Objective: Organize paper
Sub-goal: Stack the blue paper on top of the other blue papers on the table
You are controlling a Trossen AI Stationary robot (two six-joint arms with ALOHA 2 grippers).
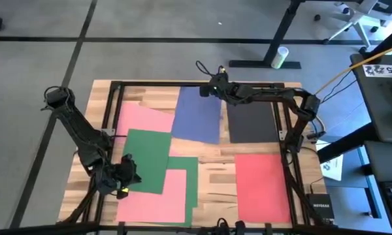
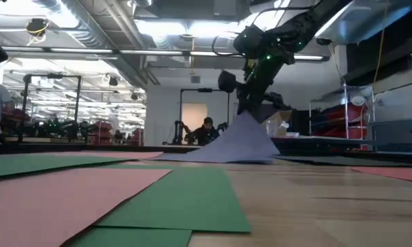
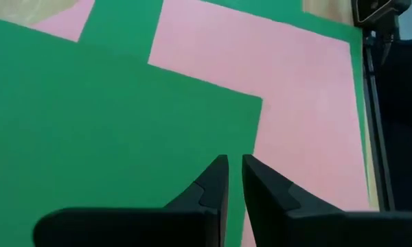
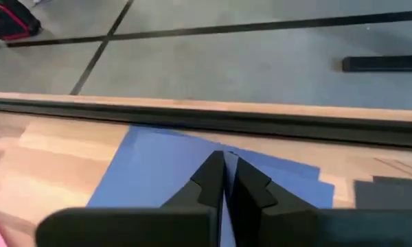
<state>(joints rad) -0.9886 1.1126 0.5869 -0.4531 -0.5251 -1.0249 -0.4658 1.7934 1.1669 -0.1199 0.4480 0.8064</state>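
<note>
Low view shows right gripper [image 2: 257, 103] lifting blue paper [image 2: 230, 145] edge.

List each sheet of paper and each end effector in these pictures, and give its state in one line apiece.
Blue sheet: far edge lifted, pinched by the right end effector.
Black sheet: flat.
Red sheet: flat.
Upper green sheet: flat, overlapping pink sheets.
Front pink sheet: flat, on the lower green sheet.
Right end effector: shut on the blue sheet.
Left end effector: nearly shut, empty, over the upper green sheet.
</note>
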